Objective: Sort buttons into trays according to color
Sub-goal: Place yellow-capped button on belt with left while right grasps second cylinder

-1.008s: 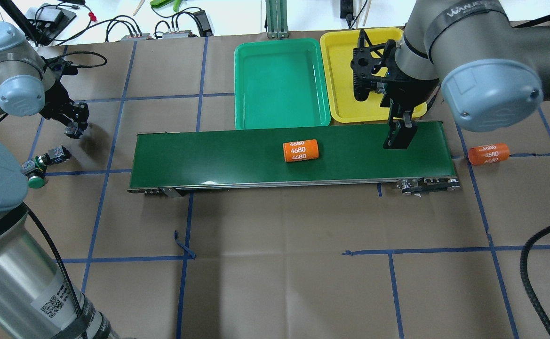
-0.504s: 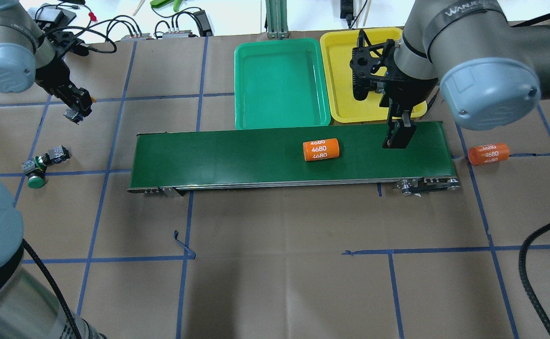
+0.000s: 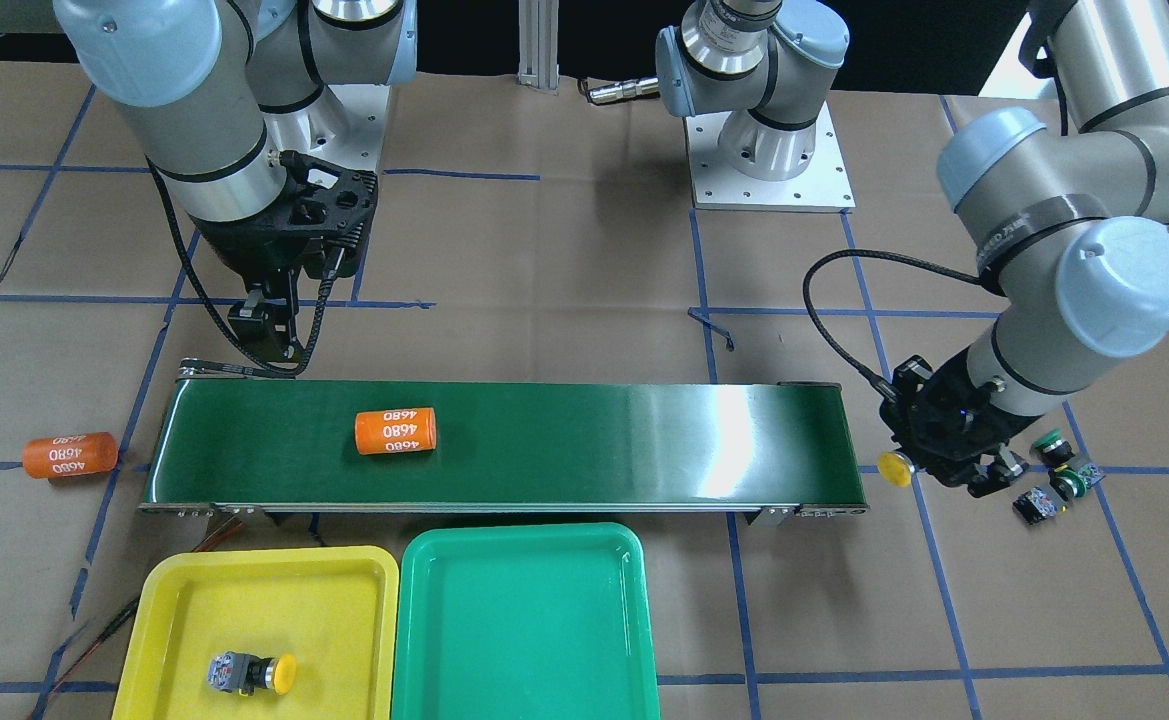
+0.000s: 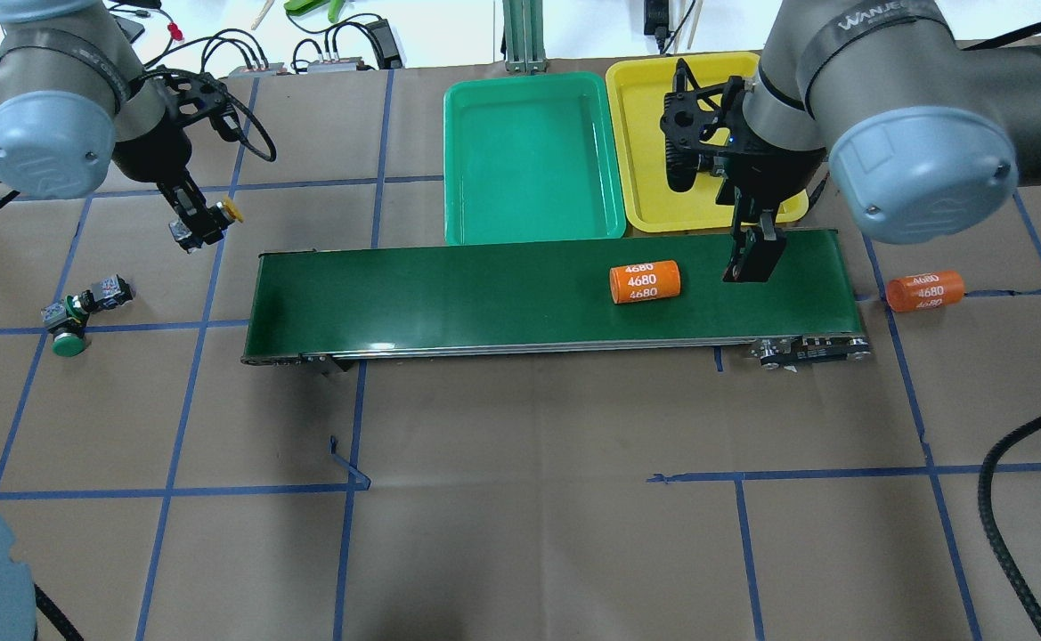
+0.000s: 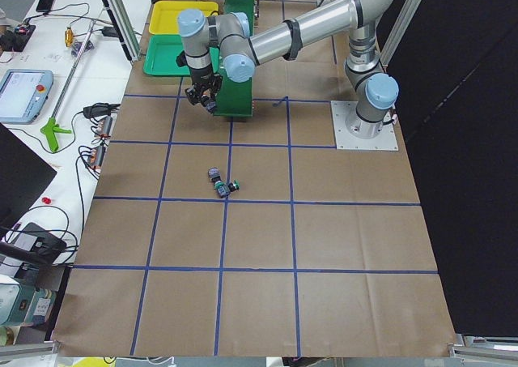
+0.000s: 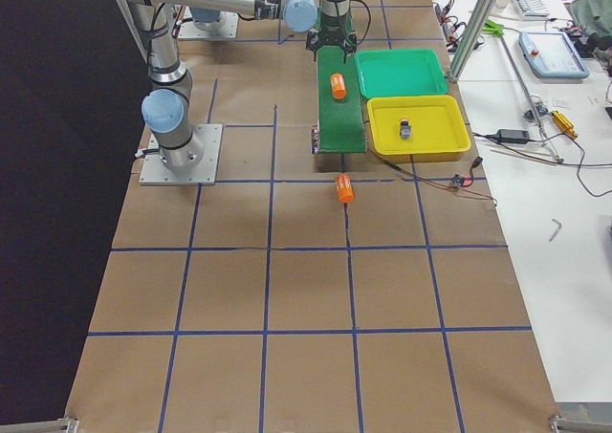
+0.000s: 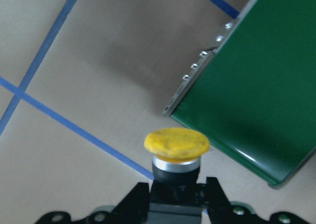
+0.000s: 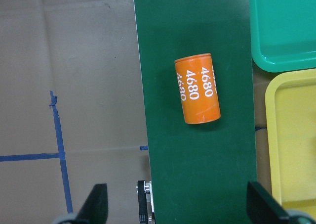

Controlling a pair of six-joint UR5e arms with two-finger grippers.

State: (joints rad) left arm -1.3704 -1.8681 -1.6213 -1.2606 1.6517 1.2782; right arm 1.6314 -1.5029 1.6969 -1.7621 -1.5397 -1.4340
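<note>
Since the earlier frame the left gripper point(image 4: 202, 223) has been brought near the belt point(image 4: 484, 289) end, clamped on a yellow button point(image 7: 177, 144). The button is best released low on the belt, though its height is hardly judged here. The right gripper point(image 4: 750, 265) is held apart.

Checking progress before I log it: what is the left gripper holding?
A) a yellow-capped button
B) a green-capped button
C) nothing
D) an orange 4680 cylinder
A: the left wrist view shows the left gripper shut on a yellow-capped button, beside the conveyor belt end.
</note>
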